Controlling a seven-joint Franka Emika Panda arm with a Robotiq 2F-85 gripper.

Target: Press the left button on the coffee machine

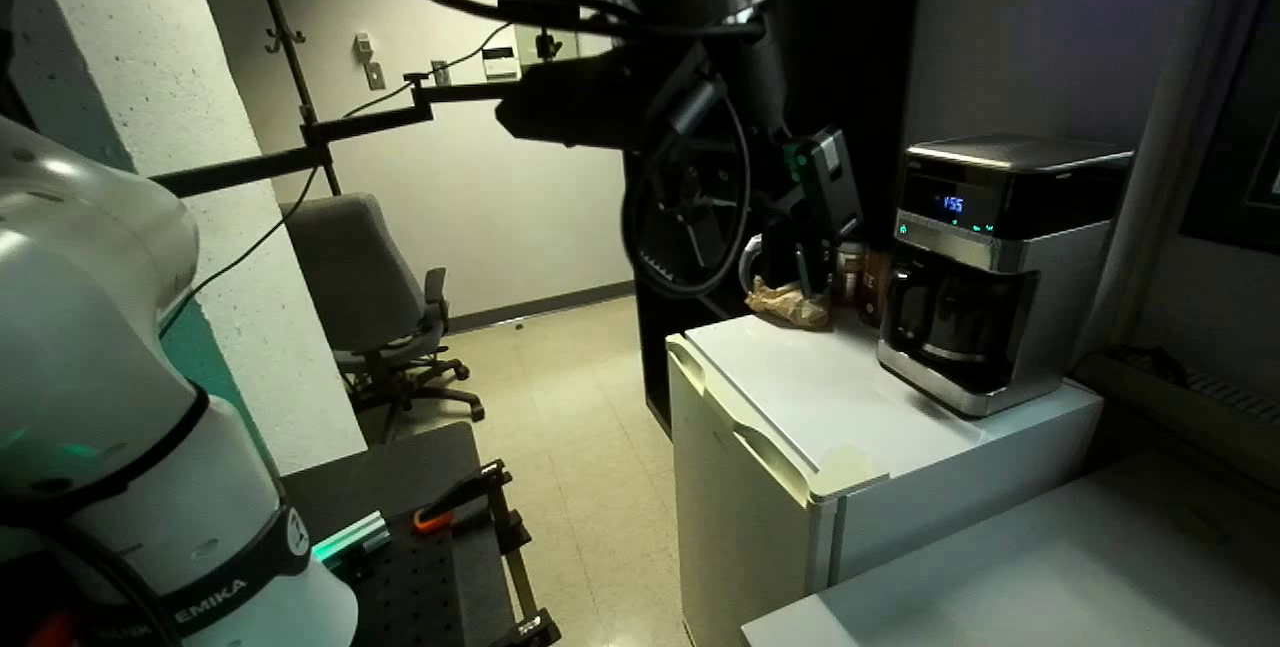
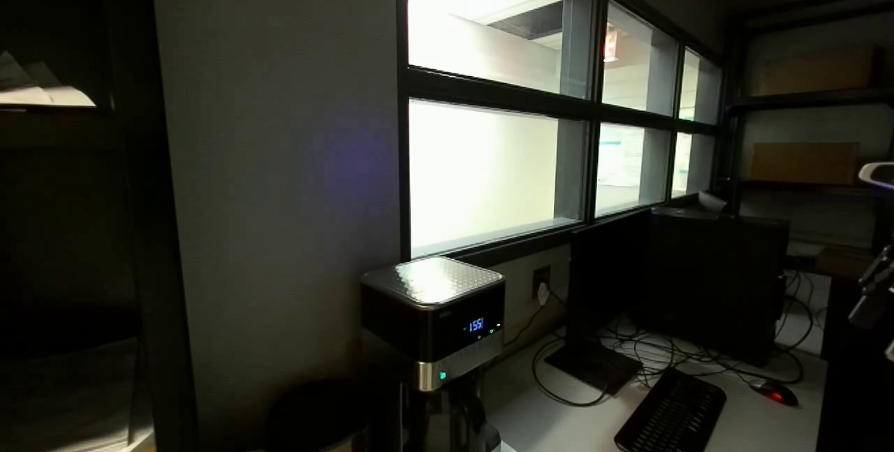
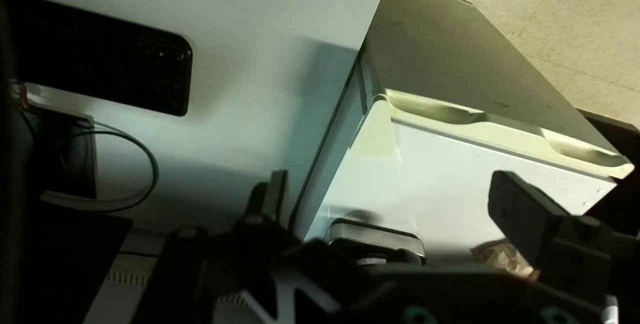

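Note:
The silver-and-black coffee machine [image 1: 1062, 302] stands on the white cabinet [image 1: 800, 367], its display lit. Its silver control strip [image 1: 945, 239] has a green light at the left end in an exterior view; the strip [image 2: 464, 360] also shows in an exterior view. In the wrist view only the base of the coffee machine [image 3: 375, 236] shows at the bottom; the gripper hides the rest. My gripper [image 1: 828, 252] points down beside the machine, apart from it. In the wrist view the gripper [image 3: 391, 181] has its fingers wide apart with nothing between them.
A crumpled brown bag [image 1: 788, 305] and containers [image 1: 862, 277] stand at the cabinet's back, near the gripper. A white desk [image 3: 240, 83] with a black keyboard [image 3: 100, 58] adjoins the cabinet [image 3: 450, 189]. A monitor [image 2: 604, 277] and cables stand beside the machine.

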